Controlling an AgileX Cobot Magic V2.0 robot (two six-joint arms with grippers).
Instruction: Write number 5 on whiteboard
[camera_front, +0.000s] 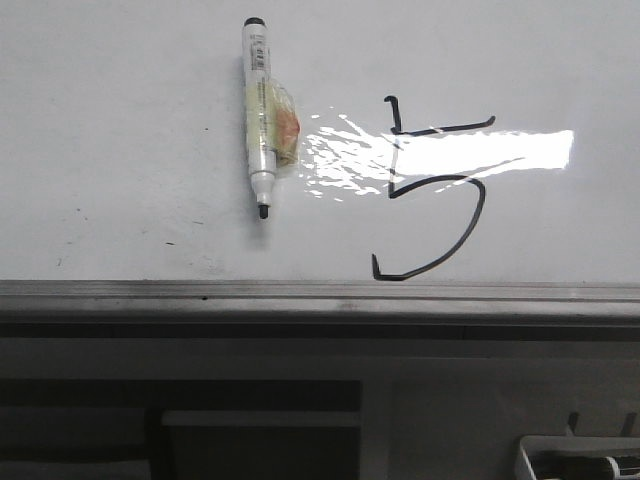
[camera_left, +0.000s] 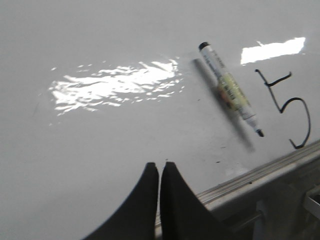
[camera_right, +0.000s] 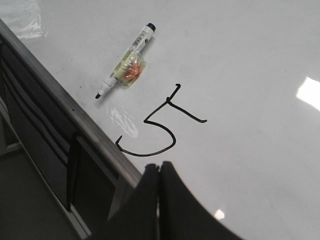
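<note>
**Five drawn, marker lying loose on the whiteboard**

The whiteboard (camera_front: 120, 80) fills the upper half of the front view, its grey edge rail (camera_front: 300, 291) running across the frame just below the middle. The number 5 (camera_front: 430, 190) sits right of centre, its lower hook ending close above the rail. The marker (camera_front: 260, 115) lies uncapped left of the figure, apart from it, tip toward the rail, with a clear-wrapped, yellowish-red lump against its side toward the figure. A bright glare band crosses the figure's upper half and washes out part of the stem.

Neither arm shows in the front view. In the wrist views the left end effector (camera_left: 160, 172) and the right end effector (camera_right: 159, 175) each have fingers pressed together, holding nothing.
</note>
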